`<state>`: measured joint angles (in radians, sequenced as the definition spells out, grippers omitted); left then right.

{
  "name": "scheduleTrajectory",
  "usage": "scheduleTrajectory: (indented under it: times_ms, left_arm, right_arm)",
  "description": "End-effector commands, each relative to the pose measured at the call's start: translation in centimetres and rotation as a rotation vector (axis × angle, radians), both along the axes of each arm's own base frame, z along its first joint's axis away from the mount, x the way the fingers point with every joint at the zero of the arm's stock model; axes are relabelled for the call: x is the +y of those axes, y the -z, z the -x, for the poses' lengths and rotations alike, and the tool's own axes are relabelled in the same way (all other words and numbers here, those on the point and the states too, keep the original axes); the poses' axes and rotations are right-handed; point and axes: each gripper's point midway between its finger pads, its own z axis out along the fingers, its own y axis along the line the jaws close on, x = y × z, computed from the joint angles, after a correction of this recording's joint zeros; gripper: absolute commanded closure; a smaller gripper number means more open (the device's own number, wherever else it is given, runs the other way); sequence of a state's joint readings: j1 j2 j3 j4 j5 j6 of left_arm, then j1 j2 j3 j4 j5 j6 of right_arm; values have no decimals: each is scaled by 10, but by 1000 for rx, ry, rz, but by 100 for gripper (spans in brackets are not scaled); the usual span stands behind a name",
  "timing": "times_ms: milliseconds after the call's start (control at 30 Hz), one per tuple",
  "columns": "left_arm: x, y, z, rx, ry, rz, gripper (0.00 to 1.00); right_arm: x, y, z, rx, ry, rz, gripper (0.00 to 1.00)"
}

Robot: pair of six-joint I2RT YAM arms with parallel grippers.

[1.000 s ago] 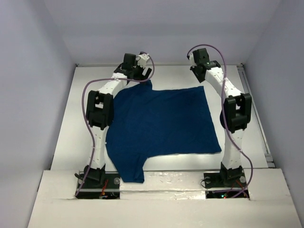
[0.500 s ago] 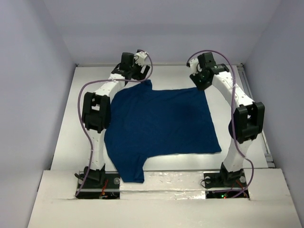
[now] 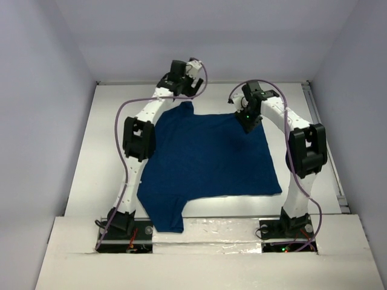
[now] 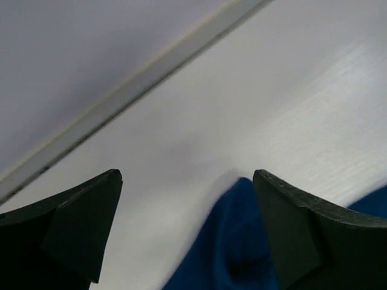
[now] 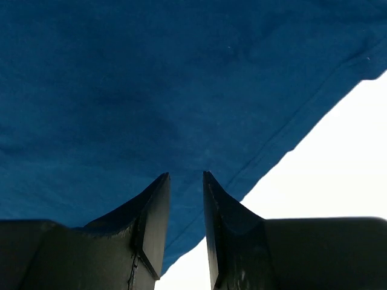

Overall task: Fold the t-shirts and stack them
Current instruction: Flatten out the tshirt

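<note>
- Over at the left gripper (image 4: 187, 176): spread wide, gripping nothing, white table (image 4: 290, 121) and some blue cloth showing in the gap.
- Low in that gap, lower centre of the left wrist view: a raised peak of the dark blue shirt (image 4: 239, 248), close against the right-hand finger (image 4: 290, 241); touching or not, can't tell.
- Further out, upper left of that view: the seam where the table meets the pale back wall (image 4: 72, 54).
- Seen from above: perched at the top of the frame, left of centre, over the shirt's pointed far corner, with the left arm (image 3: 138, 138) arching up along the shirt's left edge.
- Now the right gripper (image 5: 185, 176): parted only narrowly, pinching nothing, blue cloth visible through the slit.
- Hanging just above the shirt near its stitched hem, which runs diagonally from upper right to lower centre of the right wrist view, with white table beyond at the right.
- Seen from above: down over the shirt's upper-right corner, a little right of centre, with the right arm (image 3: 305, 151) bent back along the right side of the frame.
- And the shirt itself: spread flat across the middle of the table, one sleeve (image 3: 166, 214) trailing to the lower left near the arm bases.
- Looping alongside each arm: a purple cable (image 3: 121, 121).
</note>
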<state>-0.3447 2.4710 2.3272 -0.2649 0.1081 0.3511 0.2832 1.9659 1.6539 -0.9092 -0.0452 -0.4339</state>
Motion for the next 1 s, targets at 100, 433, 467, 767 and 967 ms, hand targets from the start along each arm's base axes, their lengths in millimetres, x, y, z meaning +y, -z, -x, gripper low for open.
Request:
scheduleTrajectory:
  times_ms: [100,433,467,767,967]
  left_arm:
    - [-23,36,31,122,51,-143,7]
    - [7,58,46,152,-17,-390,13]
    - [12,60,45,151,-38,-416,15]
    - [25,75,37,139,-94,-479,95]
    - [34,84,33,126,-149,-518,100]
  right_arm:
    - [10,-12,-2,-19,-32,-42,65]
    - [23,-17,7,-23,-59,-80,65]
    - [26,-17,9,-24,-67,-78,65]
    - [30,-33,15,-54,-81,-96,66]
    - [38,-52,18,-79,-98,-149,66]
